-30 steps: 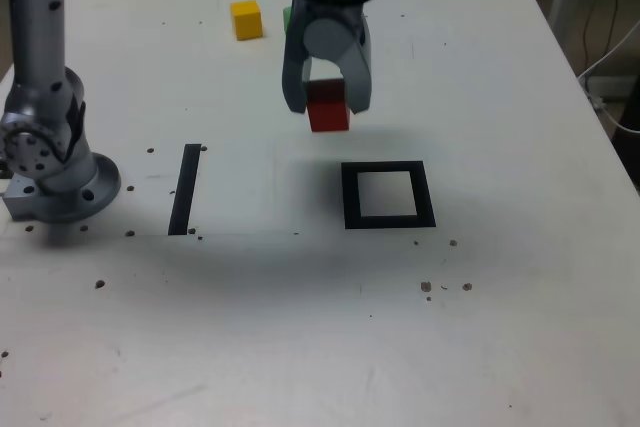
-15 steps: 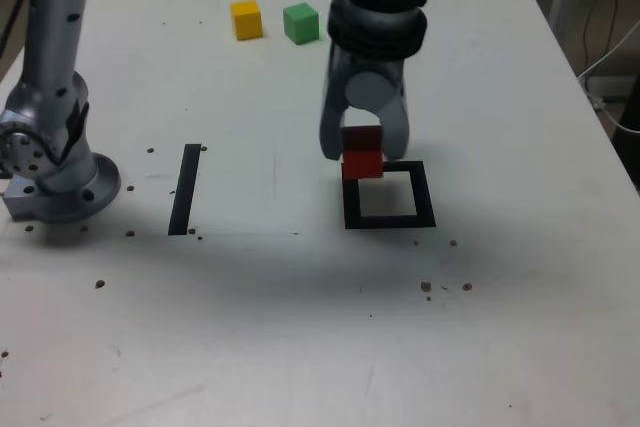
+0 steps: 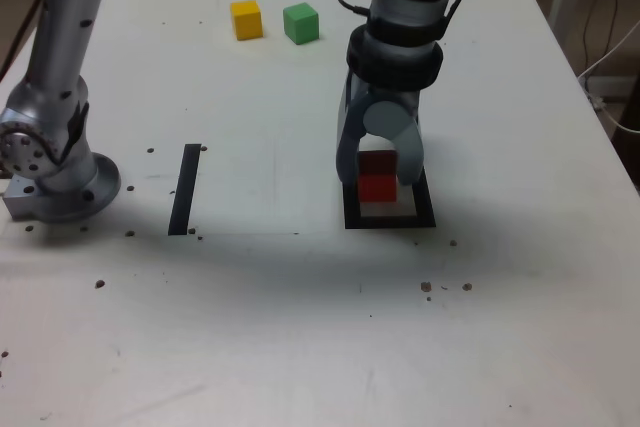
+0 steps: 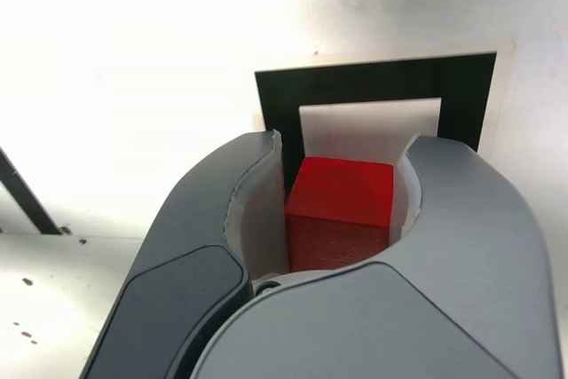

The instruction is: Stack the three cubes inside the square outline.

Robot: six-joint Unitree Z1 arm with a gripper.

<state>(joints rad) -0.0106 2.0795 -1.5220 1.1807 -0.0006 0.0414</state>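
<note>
Cube, solid red (image 3: 377, 188), clamped in your grey curved fingers (image 3: 380, 167); releasing off-centre could leave it overlapping the thick black square outline (image 3: 390, 222)

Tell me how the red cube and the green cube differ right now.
The red cube is gripped between the gripper's jaws, while the green cube sits on the table with nothing holding it. The red cube is over the black square outline; the green cube is beside the yellow cube. Both are plain, solid-coloured cubes.
</note>
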